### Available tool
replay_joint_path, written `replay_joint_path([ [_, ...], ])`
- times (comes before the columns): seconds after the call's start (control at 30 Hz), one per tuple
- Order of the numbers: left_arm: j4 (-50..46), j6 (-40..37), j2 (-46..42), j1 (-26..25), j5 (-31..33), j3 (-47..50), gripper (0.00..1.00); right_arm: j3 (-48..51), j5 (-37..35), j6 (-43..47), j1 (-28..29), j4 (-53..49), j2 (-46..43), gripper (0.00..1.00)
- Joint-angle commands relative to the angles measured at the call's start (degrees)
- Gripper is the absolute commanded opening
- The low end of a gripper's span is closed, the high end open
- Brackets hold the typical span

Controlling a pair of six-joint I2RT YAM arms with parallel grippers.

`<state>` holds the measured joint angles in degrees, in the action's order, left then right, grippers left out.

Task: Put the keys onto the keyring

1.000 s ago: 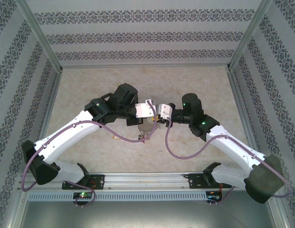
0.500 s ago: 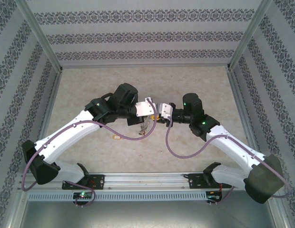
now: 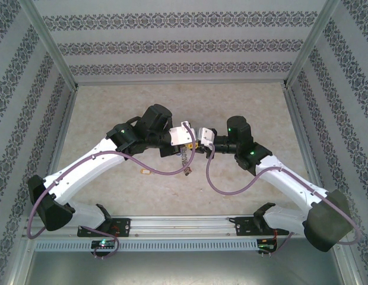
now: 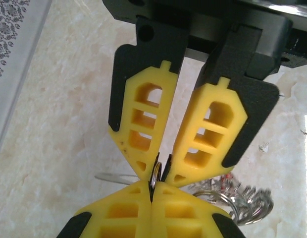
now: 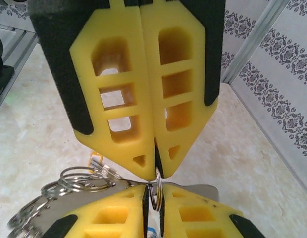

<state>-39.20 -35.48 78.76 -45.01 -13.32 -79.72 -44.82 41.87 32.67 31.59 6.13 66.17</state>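
the left gripper (image 4: 156, 168) is clamped shut on a thin grey metal ring (image 4: 154, 174) (keyring or a key's own ring, i cannot tell), a silver bunch of rings and keys (image 4: 237, 201) dangling beside it. the right gripper (image 5: 154, 173) is closing on the same ring, tip to tip. uneven pulling could slip the wire and drop the bunch. below lies a pale marbled table top (image 3: 113, 107), boxed by patterned walls (image 3: 184, 47).
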Motion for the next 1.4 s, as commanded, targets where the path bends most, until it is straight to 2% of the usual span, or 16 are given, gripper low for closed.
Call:
replay_joint_path([
  [0.0,1.7,-0.02,-0.35,-0.69,-1.0,0.45,0.0,-0.09,3.46,-1.73,0.04,3.83,0.27,0.1],
  [0.07,1.61,-0.09,-0.45,-0.69,-1.03,0.45,0.0,-0.17,3.9,-1.7,-0.04,3.8,0.32,0.0],
  [0.13,2.17,-0.03,-0.77,-0.67,-0.93,0.77,0.0,-0.18,4.22,-1.81,-0.13,3.87,0.27,0.0],
  [0.17,2.87,0.03,-1.12,-0.66,-0.71,1.29,0.05,-0.05,4.36,-1.94,-0.23,4.06,0.12,0.0],
  [0.23,5.2,0.19,-2.69,-0.6,0.63,3.17,0.3,0.57,4.65,-2.5,-0.52,5.36,-0.44,0.0],
  [0.27,6.72,0.23,-3.86,-0.39,1.27,4.54,0.37,1.18,5.21,-3.01,-0.87,6.37,-0.86,0.0],
  [0.3,7.85,0.16,-5.08,0.07,0.8,5.81,0.39,1.73,5.56,-3.48,-1.23,7.31,-1.27,0.0],
  [0.47,9.41,-0.58,-9.08,3.12,-5.18,8.85,0.35,4.18,9.58,-5.46,-2.94,12.33,-3.3,0.0],
  [0.6,7.37,-3.41,-9.06,3.34,-7.94,8.45,0.29,5.0,12.26,-5.86,-3.07,14.59,-3.81,0.0],
  [0.8,10.74,-2.92,-10.25,3.35,-8.59,9.69,0.32,5.18,14.12,-6.38,-3.07,16.19,-3.55,0.0],
  [1.0,10.46,-5.44,-10.42,3.35,-14.38,10.09,0.32,4.92,14.21,-6.76,-2.85,16.55,-2.55,0.0],
  [1.37,10.22,-7.47,-10.16,3.35,-15.09,9.83,0.23,3.8,14.22,-5.33,-1.67,15.7,-1.28,0.0],
])
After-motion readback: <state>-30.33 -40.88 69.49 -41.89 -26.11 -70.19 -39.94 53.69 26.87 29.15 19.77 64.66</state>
